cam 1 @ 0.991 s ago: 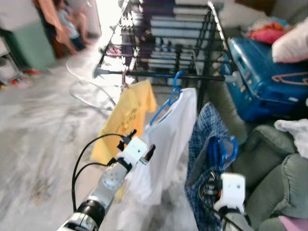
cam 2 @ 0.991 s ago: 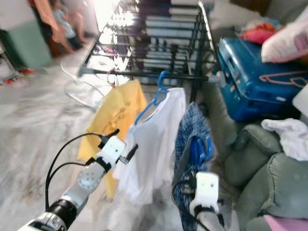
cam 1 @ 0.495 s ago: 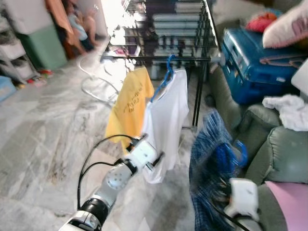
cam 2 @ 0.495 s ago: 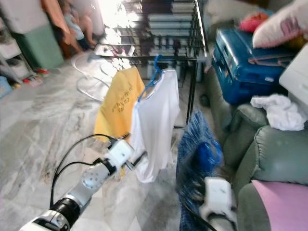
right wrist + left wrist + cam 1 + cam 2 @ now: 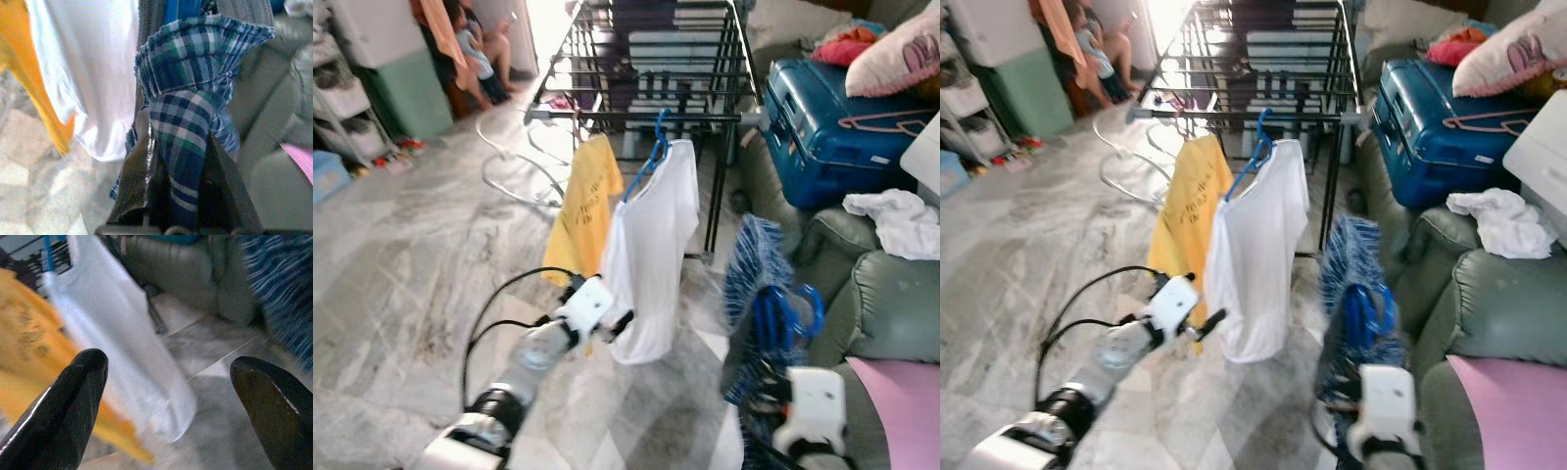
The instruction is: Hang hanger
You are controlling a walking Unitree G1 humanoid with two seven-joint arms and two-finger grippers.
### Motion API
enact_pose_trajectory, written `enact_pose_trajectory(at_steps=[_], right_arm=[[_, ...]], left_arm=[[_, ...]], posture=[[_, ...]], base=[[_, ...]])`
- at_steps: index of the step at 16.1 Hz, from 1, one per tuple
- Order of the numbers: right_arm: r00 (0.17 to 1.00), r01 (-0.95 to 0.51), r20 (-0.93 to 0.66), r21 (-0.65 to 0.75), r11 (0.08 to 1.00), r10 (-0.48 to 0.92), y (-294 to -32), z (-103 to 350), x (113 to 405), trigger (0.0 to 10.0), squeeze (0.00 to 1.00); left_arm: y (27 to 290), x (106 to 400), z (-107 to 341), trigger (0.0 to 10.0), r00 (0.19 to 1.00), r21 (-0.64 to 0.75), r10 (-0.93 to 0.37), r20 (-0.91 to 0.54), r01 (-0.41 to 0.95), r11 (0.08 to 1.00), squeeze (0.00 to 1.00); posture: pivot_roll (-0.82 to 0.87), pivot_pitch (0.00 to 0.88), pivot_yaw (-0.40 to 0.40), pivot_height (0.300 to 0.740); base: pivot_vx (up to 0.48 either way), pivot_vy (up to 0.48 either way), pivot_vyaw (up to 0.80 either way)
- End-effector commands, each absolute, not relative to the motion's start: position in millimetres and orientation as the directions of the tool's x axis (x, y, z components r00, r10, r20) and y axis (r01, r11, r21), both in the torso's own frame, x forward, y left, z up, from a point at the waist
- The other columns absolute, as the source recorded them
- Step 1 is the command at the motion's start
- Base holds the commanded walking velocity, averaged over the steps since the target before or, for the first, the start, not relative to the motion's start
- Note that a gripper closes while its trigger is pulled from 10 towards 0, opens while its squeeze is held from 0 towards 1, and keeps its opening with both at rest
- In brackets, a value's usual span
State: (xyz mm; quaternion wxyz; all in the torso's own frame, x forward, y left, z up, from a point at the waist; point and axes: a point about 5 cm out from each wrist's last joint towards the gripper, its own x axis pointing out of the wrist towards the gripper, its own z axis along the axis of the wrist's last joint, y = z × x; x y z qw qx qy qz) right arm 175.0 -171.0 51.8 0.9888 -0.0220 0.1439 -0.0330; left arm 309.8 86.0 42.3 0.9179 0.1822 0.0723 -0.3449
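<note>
Two garments already hang from the front bar of the black drying rack [image 5: 651,59]: a yellow shirt [image 5: 584,211] on the robot's left and a white shirt [image 5: 653,259] just beside it, the white one on a blue hanger [image 5: 651,162] hooked over the bar; the two shirts touch along their edges. The right gripper [image 5: 178,161] is clamped on a fold of blue-and-green plaid shirt [image 5: 188,112], its two black fingers pressed against the cloth on either side; that plaid shirt sits on a second blue hanger [image 5: 1363,308], whose loop stands up above the gripper's white housing, well apart from the rack bar and to the right of the white shirt, close to the grey-green sofa [image 5: 891,313]. The left gripper [image 5: 168,382] hangs in the air with its fingers [image 5: 63,416] spread wide and nothing between them; it sits low, near the bottom hem of the white shirt, over the marbled grey floor [image 5: 401,264]. On the sofa's arm lies a crumpled white cloth [image 5: 891,215]; behind it rests a blue suitcase [image 5: 832,117] with a pink hanger on top and a pale cushion [image 5: 906,54] above; a person [image 5: 475,54] sits on the floor far back on the left, beside a pale green cabinet [image 5: 411,93].
</note>
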Motion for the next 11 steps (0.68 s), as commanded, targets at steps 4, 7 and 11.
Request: enact_pose_trajectory(at_steps=[4, 7, 11], right_arm=[[0.942, 0.249, -0.214, -0.074, 0.966, -0.259, -193.4, 62.6, 181.6, 10.0, 0.00], [0.920, 0.284, -0.255, -0.087, 0.955, -0.297, -201.1, 53.0, 178.8, 10.0, 0.00], [0.936, 0.222, -0.253, -0.114, 0.968, -0.245, -193.5, 53.8, 189.7, 10.0, 0.00]], left_arm=[[85.0, 319.7, 50.9, 10.0, 0.842, 0.291, -0.504, -0.194, 0.540, 0.790, 0.00], [93.8, 319.8, 50.0, 10.0, 0.844, 0.278, -0.498, -0.199, 0.536, 0.797, 0.00], [104.7, 321.1, 42.7, 10.0, 0.871, 0.241, -0.423, -0.250, 0.479, 0.844, 0.00]], posture=[[0.02, 0.000, 0.017, 0.740], [0.01, 0.000, 0.004, 0.740], [0.02, 0.000, -0.011, 0.740]], base=[[0.000, 0.000, 0.00], [0.000, 0.082, 0.00], [0.000, 0.456, 0.00]])
